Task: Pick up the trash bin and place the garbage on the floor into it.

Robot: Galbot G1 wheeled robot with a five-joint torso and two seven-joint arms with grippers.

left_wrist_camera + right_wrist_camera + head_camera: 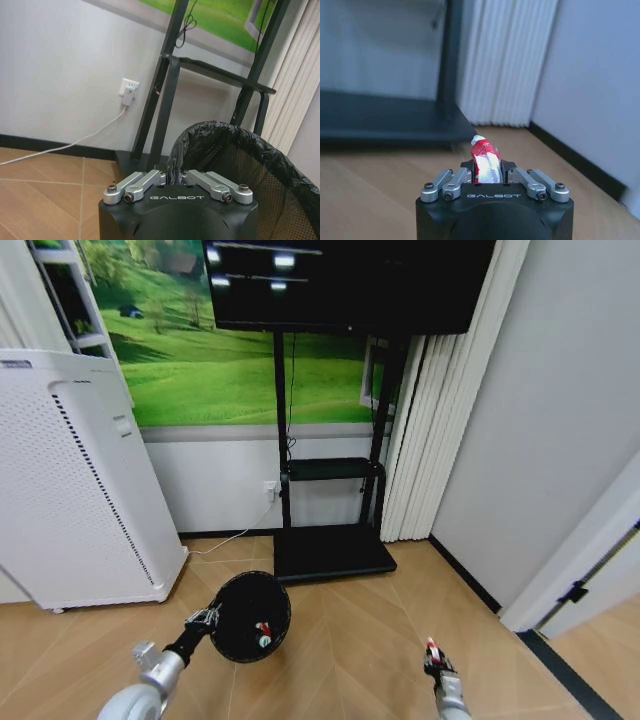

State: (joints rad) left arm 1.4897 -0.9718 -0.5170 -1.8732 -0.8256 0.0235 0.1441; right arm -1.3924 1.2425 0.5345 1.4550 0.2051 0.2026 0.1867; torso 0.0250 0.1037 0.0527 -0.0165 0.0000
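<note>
My left gripper [207, 619] is shut on the rim of the trash bin [250, 616], a small black mesh bin held tilted above the floor [350, 640], its mouth facing me. Inside it lie a red-and-white piece [263, 628] and a small green-and-white item [262, 642]. In the left wrist view the gripper [172, 176] clamps the bin's bag-lined rim [240, 150]. At the lower right, my right gripper [435, 658] is shut on a red-and-white piece of garbage [432, 647]. The right wrist view shows that piece [485, 161] pinched at the gripper [486, 172].
A tall white perforated appliance [80, 490] stands at the left. The black TV stand's base [330, 552] sits straight ahead by the wall, with white curtains [430, 440] to its right. A white cable runs to a wall socket [129, 90]. A door frame [580, 570] is at the right.
</note>
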